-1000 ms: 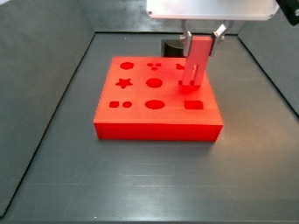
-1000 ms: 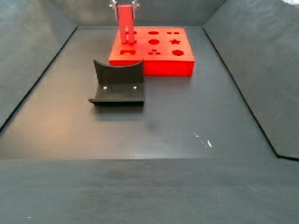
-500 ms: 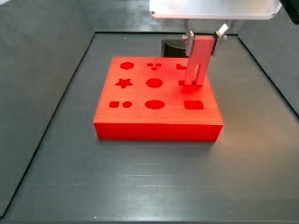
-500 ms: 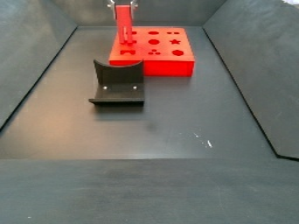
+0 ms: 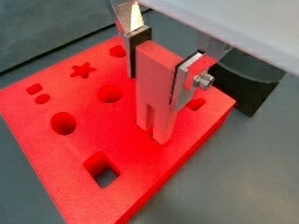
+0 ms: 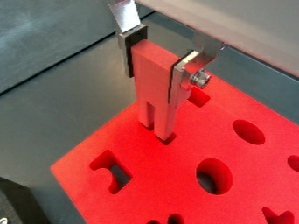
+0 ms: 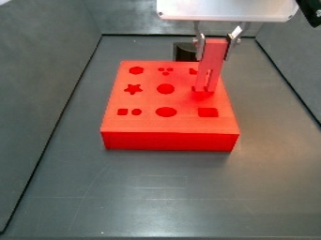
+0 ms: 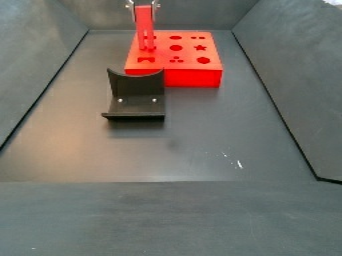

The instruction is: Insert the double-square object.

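Fixture and red block don't obstruct pincer.

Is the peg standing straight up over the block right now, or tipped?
Upright. In both wrist views the peg hangs vertical, clamped in the tool, its lower end at the red block. How deep it sits: cannot tell.

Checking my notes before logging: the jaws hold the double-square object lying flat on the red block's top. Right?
Not quite. The gripper does grip the double-square object, but it stands upright, lower end at the red block, as both wrist views show.
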